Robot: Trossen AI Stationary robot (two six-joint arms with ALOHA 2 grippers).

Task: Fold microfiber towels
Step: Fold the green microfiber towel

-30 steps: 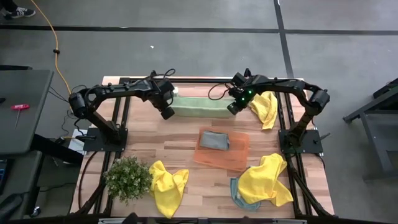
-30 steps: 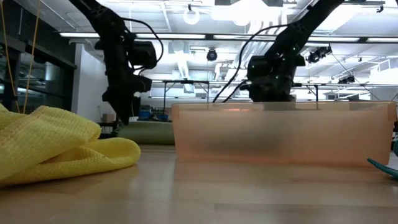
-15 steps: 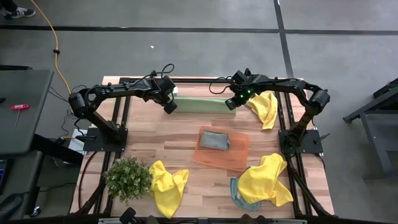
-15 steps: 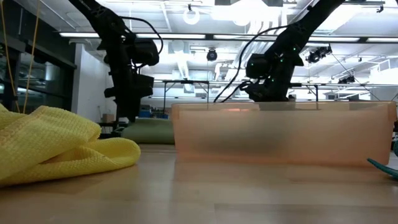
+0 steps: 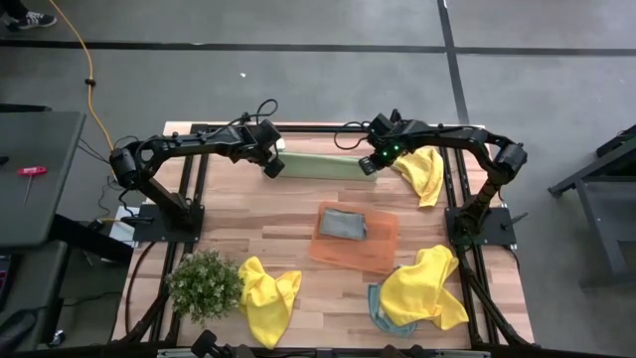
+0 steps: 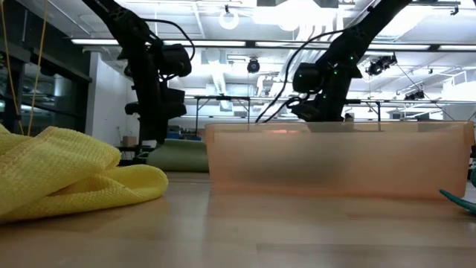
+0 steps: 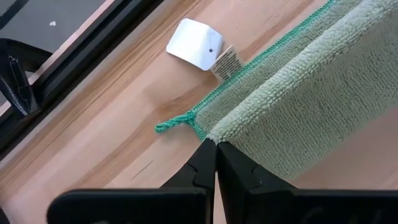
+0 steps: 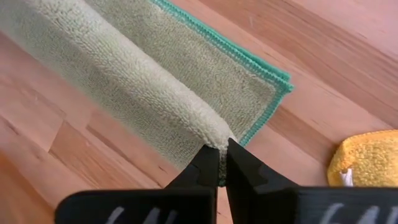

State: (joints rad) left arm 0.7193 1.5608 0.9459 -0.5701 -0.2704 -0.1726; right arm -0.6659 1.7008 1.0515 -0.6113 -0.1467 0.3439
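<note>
The left claw (image 5: 273,167) is closed, pinching one end of the pale green towel (image 5: 318,166); the right claw (image 5: 370,166) pinches the other end. The towel stretches between them along the far edge of the desk (image 5: 248,234), folded lengthwise, its teal-stitched lower edge (image 8: 249,59) flat on the wood. Bare wood lies between it and the orange tray (image 5: 378,249). A yellow towel (image 5: 424,171) sits just beyond the right claw.

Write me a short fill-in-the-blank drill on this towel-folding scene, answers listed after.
1. Both grippers are shut on the pale ____ towel at the table's far edge.
2. The left gripper pinches the end where a white ____ sticks out.
3. A grey-blue towel lies in the ____ tray.
4. Beside the right gripper lies a ____ towel.

Answers: green; tag; orange; yellow
</note>
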